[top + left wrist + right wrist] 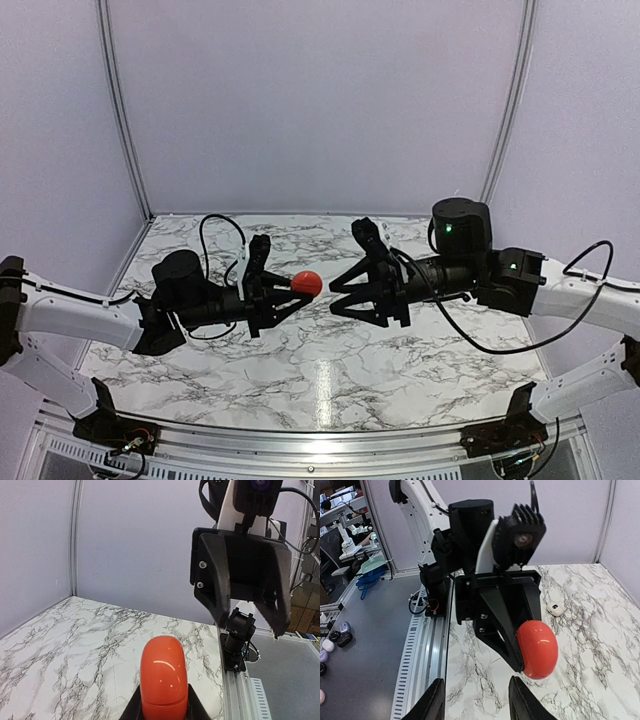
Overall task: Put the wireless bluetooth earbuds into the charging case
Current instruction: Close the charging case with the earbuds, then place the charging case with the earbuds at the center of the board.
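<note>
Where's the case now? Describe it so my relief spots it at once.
Look over the middle of the marble table. The left hand holds the case up at its fingertips. It is the only red thing there: a glossy, rounded puck.

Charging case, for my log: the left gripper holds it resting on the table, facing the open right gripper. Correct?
No: the left gripper holds the charging case lifted above the table, facing the open right gripper; the right wrist view shows it.

An open gap separates the left hand (pixel 296 292), clamped on the red charging case (pixel 307 283), from the spread-fingered right hand (pixel 345 268). Both hang above the marble surface (pixel 400 370), where a small white object (pixel 555 609) lies.
</note>
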`<state>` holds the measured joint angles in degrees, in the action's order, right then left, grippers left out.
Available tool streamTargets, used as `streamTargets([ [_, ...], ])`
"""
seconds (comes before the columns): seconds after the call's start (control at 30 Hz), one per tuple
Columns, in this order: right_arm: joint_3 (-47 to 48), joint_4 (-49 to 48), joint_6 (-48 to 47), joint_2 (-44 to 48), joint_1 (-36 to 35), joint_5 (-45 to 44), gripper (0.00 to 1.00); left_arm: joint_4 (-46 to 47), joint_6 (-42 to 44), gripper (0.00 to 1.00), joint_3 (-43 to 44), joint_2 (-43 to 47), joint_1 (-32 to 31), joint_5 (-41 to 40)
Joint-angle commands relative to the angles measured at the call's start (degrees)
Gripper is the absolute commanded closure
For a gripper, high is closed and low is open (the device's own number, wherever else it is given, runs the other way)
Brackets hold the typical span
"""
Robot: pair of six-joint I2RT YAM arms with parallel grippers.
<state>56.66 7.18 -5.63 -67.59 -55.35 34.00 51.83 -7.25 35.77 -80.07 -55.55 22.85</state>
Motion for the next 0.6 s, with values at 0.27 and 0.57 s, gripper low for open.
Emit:
streamTargets([
  [0.27,2.45,-1.57,3.21,-5.92,0.43,-1.02,0.65,2.66,3.05,1.0,-0.37,1.24,-1.67,-0.07],
  [0.57,-0.84,-4.05,4.87,-7.61,0.42,2.87,0.74,2.65,2.38,1.0,-0.05,1.35,-1.67,-1.37],
])
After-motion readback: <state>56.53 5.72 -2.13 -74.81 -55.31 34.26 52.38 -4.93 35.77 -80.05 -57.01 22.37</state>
